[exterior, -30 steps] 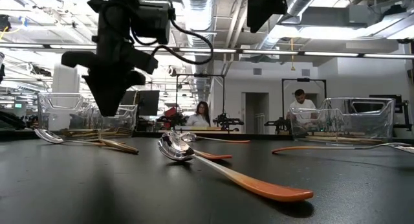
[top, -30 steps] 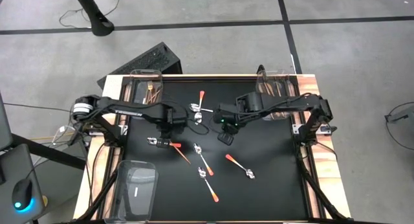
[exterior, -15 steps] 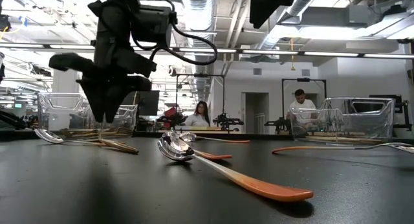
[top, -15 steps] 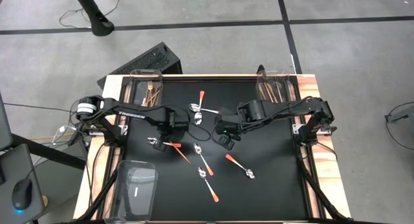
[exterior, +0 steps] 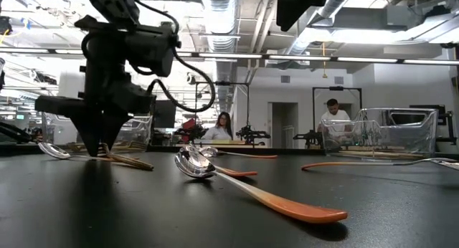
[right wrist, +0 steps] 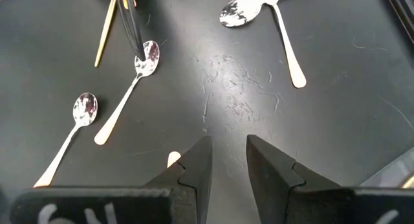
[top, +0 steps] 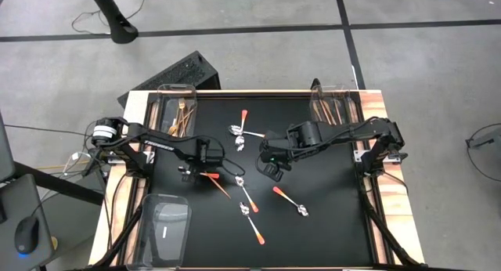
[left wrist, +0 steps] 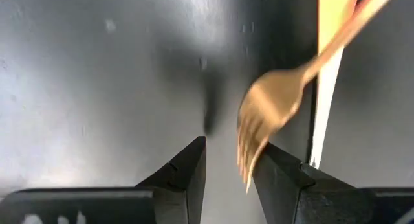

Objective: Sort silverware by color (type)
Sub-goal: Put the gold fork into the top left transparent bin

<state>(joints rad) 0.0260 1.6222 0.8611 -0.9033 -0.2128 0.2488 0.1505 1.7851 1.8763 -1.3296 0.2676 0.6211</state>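
Note:
A gold fork lies on the black mat beside an orange-handled spoon. My left gripper is open, pointing down, low over the fork's tines. The tines lie beside one finger; whether they touch, I cannot tell. In the low view the left gripper stands almost on the mat. My right gripper hangs open, high over the mat's middle, with nothing between its fingers. Several more spoons with orange handles lie loose on the mat.
A clear bin at the far left holds gold forks. A second bin at the far right holds copper knives. A third bin stands at the near left. Two spoons lie between the two arms. People stand in the room behind.
My left gripper has gone down toward the mat, a little toward the table's left edge, and now stands just over the fork and spoon. Nothing on the mat has moved.

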